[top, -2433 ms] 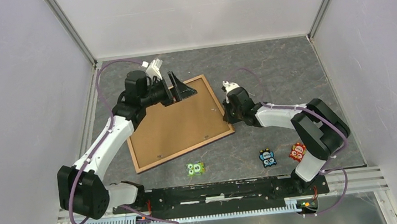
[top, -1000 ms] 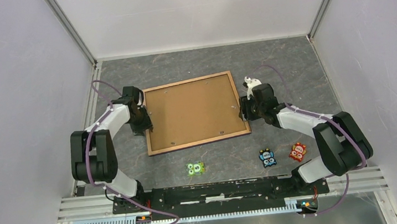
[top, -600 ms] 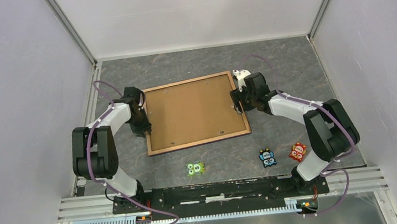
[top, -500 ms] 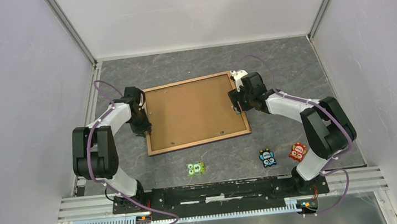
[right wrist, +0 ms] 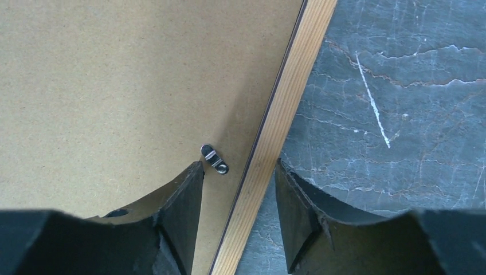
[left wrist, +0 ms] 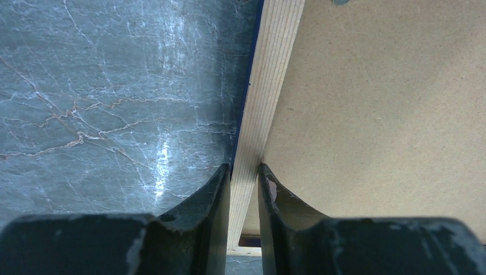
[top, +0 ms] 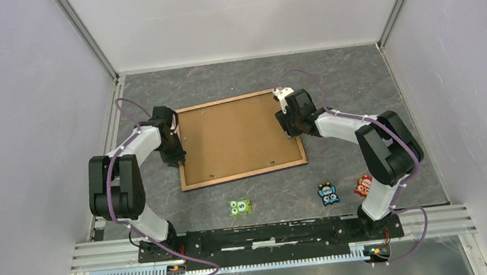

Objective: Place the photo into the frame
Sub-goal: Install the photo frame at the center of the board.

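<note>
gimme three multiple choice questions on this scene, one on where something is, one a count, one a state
1. Where do the toys lie?
A. on top of the frame
B. on the robot's side of the frame
C. beyond the frame, by the far wall

2. How many toys are there?
A. two
B. three
C. five

3. How does the right gripper stand?
A. shut on a toy
B. shut and empty, far from the frame
C. open astride the frame's edge

Key:
1 B, the top view shows them nearer the robot than the frame.
2 B, one green, one blue, one red.
3 C, the right wrist view shows a finger on each side of the edge, with a gap.
</note>
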Controlling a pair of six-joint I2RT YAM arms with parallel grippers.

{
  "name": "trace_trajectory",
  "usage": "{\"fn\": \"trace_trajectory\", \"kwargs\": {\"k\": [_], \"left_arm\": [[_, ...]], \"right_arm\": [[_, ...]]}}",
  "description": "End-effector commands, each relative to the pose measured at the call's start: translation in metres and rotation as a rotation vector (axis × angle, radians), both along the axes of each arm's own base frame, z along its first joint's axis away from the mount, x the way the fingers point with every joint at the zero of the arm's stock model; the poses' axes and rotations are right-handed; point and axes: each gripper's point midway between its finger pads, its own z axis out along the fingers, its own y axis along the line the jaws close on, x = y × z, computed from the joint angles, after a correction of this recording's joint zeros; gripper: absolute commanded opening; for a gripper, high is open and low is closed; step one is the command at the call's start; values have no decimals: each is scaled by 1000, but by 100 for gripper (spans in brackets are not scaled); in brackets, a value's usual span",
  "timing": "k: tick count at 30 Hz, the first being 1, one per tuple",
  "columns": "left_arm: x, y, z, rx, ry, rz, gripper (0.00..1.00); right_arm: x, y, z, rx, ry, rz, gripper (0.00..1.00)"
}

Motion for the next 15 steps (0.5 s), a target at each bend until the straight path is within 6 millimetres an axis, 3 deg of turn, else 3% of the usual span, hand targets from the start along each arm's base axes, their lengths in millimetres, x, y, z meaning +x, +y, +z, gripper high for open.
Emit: {"fn": "trace_trajectory", "kwargs": {"k": [1, 4, 9, 12, 15], "left_arm": [[10, 4, 8, 18, -26, -29, 28], [10, 4, 7, 18, -25, -24, 28], [10, 2, 6, 10, -23, -24, 27], [9, 1, 4, 4, -18, -24, 27], [10, 1, 5, 3, -21, -27, 27]], "right_arm": [[18, 1, 6, -10, -51, -24, 52], [18, 0, 4, -8, -54, -46, 45], [18, 3, 0, 34, -49, -85, 44], [16, 7, -2, 42, -32, -64, 54], [13, 7, -2, 40, -32, -41, 55]]}}
